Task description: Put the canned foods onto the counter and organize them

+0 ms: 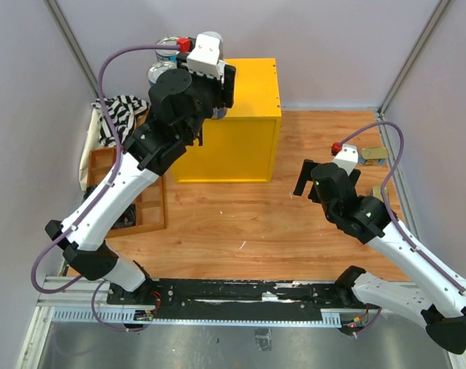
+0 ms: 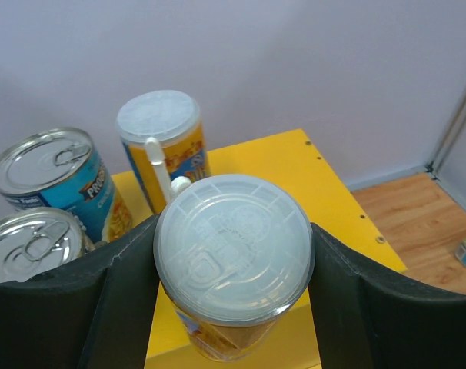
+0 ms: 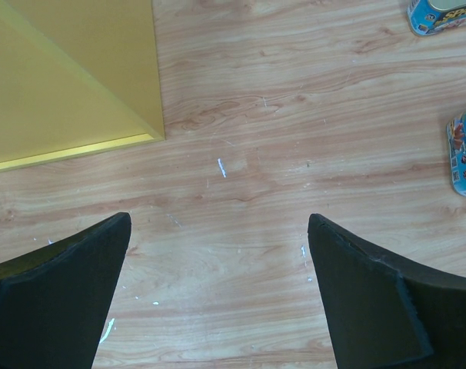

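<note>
Our left gripper (image 2: 233, 296) clamps a round plastic-lidded can (image 2: 233, 246) above the boxy yellow counter (image 2: 294, 165); our right gripper (image 3: 219, 246) gapes nearby.

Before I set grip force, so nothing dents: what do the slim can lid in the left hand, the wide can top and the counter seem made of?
Slim can lid: translucent whitish plastic, matte, moulded relief. Wide can top: bare shiny metal, ribbed, with pull tab. Counter: smooth yellow painted panel; wood or metal beneath, cannot tell.
</note>
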Controlling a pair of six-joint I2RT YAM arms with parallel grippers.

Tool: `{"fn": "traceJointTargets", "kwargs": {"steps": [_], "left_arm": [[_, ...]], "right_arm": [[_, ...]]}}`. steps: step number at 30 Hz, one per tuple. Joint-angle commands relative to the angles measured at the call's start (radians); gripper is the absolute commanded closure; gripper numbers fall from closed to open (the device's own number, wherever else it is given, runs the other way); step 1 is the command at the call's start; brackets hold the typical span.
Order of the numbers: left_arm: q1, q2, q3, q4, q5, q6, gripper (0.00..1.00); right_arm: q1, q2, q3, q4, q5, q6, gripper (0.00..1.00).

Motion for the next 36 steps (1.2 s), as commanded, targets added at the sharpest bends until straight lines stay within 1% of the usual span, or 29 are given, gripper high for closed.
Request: {"fn": "traceJointTargets", "kwargs": {"steps": [1,10,13,26,36], "left_arm": [[0.071,0.01,0.082,0.086,0.048,-0.043,1.0],[0.153,0.076,0.145,0.05,0.114,-0.087,1.0],[0.17,0.08,0.142,0.048,0.134,-0.11,1.0],[0.232,0.117,0.138,0.053,0.191,-0.175,1.0],[0.261,0.166,0.148,0.087,0.223,-0.192,1.0]], "right_arm": [[-0.014,-0.005,0.034,-0.012,0.007,-0.015,0.02],[-0.014,-0.001,0.041,-0.011,0.009,-0.026,0.02],[-0.014,0.002,0.04,-0.006,0.008,-0.027,0.02],[-0.017,0.025,0.045,0.001,0.012,-0.04,0.02],[-0.038,0.033,0.046,0.007,0.004,-0.061,0.02]]}}
